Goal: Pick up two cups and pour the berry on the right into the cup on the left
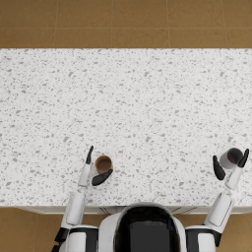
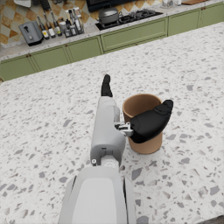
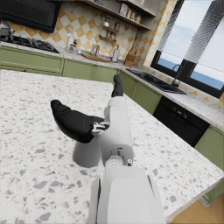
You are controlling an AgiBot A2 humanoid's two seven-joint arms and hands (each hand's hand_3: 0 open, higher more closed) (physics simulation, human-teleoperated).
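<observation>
Now both cups stand upright on the white speckled stone counter [image 1: 128, 108], near its front edge and well apart from each other. On the left side stands the small brown cup with an open top [image 1: 103, 163], and the left hand [image 1: 96, 170] is around it: the thumb lies against the near side of its wall and the straight fingers [image 1: 89, 154] reach past its other side. In the left wrist view the brown cup [image 2: 142, 122] sits with its base on the counter, and the dark thumb is at its side, but the hand does not grip it yet. On the right side stands the grey cup [image 1: 231, 158], with something small and red inside it. The right hand [image 1: 229, 165] is on both sides of this cup, fingers [image 1: 243, 157] on one side and thumb on the other. In the right wrist view the right hand [image 3: 87, 122] is open around the grey cup [image 3: 86, 153], which rests on the counter.
</observation>
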